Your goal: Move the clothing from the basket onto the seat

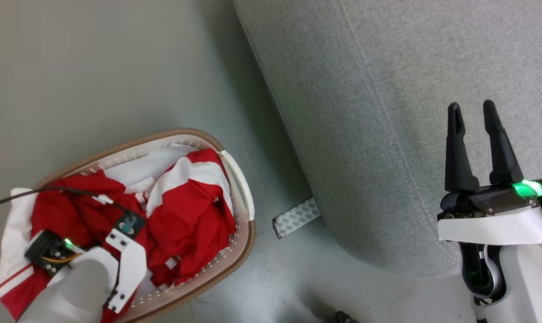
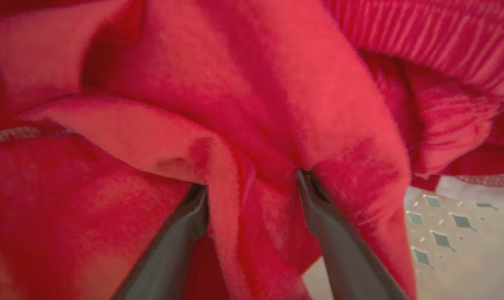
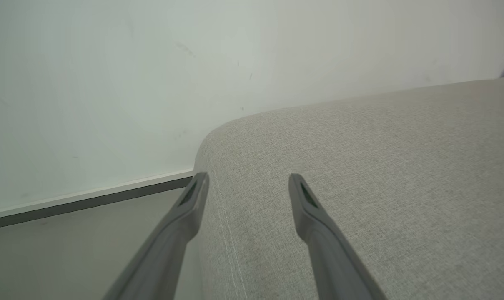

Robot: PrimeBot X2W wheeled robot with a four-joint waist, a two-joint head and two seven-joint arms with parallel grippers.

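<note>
The cream basket [image 1: 246, 197] with a brown rim stands on the floor at lower left, filled with red and white clothing [image 1: 185, 202]. My left arm [image 1: 118, 255] reaches down into it. In the left wrist view my left gripper [image 2: 252, 183] is open, its fingertips pushed into the red clothing [image 2: 277, 83] with a fold lying between the spread fingers. The basket's perforated wall [image 2: 452, 233] shows at lower right there. The grey seat [image 1: 387, 89] fills the upper right. My right gripper [image 1: 473, 110] hovers open over it, holding nothing, near the seat's rounded corner [image 3: 360, 166].
A short strip of grey patterned tape [image 1: 296, 217] lies on the floor between basket and seat. A black cable [image 1: 51, 190] runs over the clothing to my left wrist. A pale wall [image 3: 151, 83] with a dark baseboard [image 3: 89, 202] stands beyond the seat's corner.
</note>
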